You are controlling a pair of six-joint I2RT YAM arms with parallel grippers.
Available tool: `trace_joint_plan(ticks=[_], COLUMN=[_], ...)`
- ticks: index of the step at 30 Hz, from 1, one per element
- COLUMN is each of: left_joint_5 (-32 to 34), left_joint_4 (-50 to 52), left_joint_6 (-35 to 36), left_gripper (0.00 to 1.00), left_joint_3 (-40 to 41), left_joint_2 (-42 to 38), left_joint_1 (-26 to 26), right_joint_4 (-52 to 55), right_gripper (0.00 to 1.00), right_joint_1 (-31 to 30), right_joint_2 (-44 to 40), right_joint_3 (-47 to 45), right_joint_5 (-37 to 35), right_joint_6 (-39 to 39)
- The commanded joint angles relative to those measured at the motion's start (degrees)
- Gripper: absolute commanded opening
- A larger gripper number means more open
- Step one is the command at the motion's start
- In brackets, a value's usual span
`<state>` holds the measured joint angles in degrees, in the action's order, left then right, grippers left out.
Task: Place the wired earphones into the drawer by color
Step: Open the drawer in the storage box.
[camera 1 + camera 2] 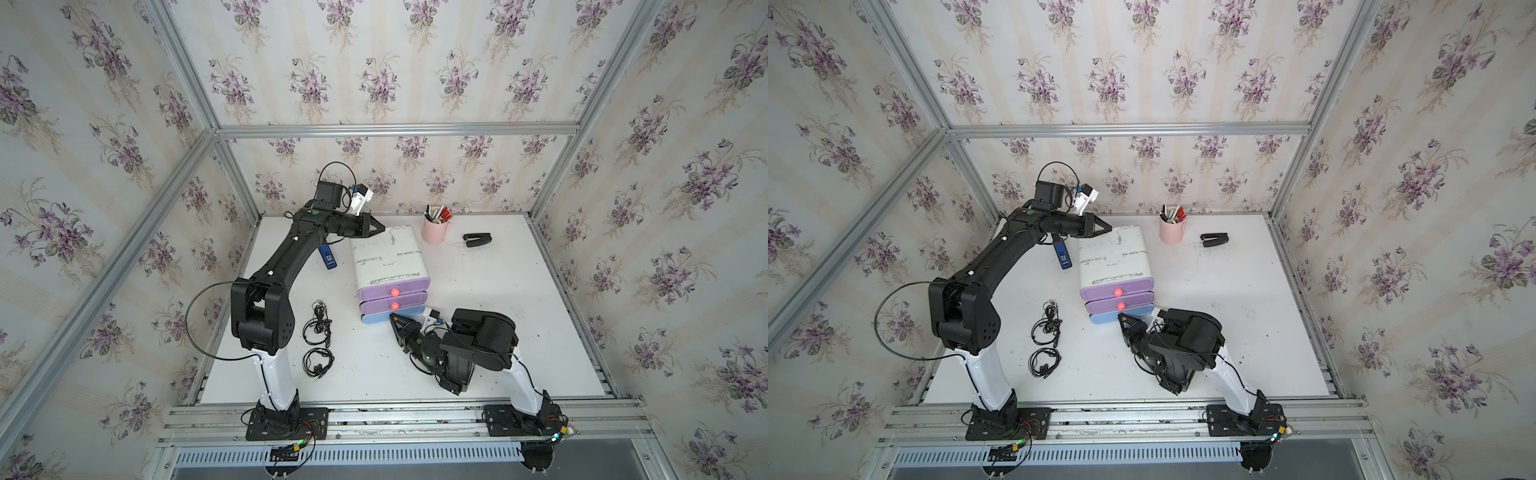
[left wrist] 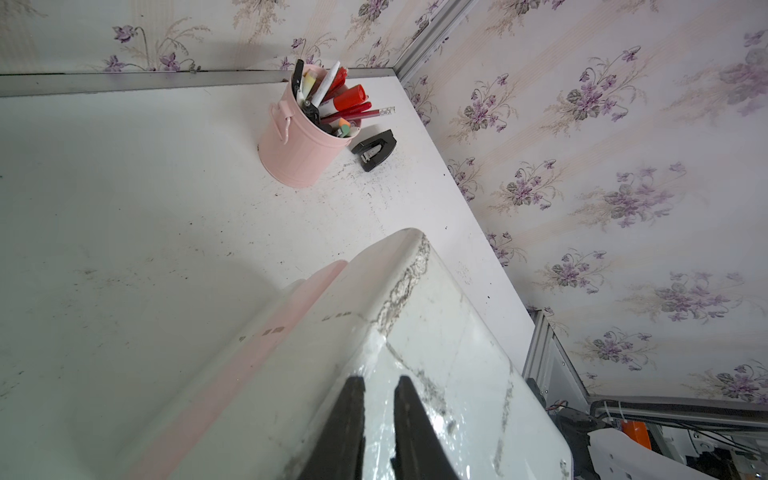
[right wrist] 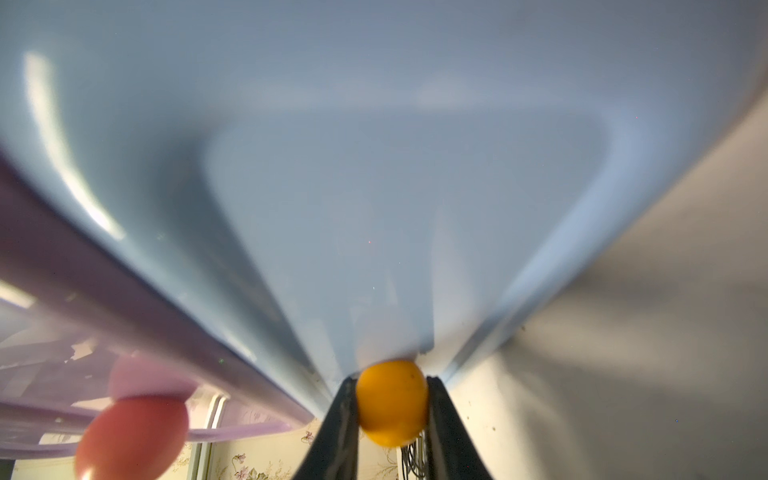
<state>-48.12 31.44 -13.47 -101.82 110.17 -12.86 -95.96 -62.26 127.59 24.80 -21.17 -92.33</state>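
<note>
Right wrist view: right claw (image 3: 391, 380) clamped on orange knob (image 3: 391, 401) of blue bottom drawer (image 3: 374, 187), one finger against each side. Left wrist view: left claw (image 2: 379, 380) only slightly parted, nothing between its fingers, tips at rear corner of white cabinet (image 2: 436, 332), contact unclear. Further out, in both top views: one coil of black wired earphones (image 1: 318, 322) on table (image 1: 498, 311), left of cabinet near left arm; second bundle (image 1: 318, 361) just beside it, closer to arm bases. Pink pen cup (image 1: 434, 230) and black stapler (image 1: 478, 240) along far edge, well apart from earphones.
</note>
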Motion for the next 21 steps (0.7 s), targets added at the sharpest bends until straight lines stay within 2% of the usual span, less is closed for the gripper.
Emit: trace_joint_plan(ticks=[1, 21], left_joint_5=[8.27, 8.16], left_joint_4=[6.16, 5.76], left_joint_6=[1.08, 1.27], left_gripper=[0.2, 0.2], left_joint_3=[1.44, 2.16], left_joint_2=[1.42, 1.85], left_joint_1=[0.36, 0.79], right_joint_4=[-8.48, -8.46], right_gripper=[0.1, 0.08], right_joint_1=[-1.08, -5.33], right_joint_2=[3.46, 2.36], right_joint_3=[-3.16, -6.85], right_joint_5=[0.68, -2.57], right_joint_6=[-2.58, -6.37])
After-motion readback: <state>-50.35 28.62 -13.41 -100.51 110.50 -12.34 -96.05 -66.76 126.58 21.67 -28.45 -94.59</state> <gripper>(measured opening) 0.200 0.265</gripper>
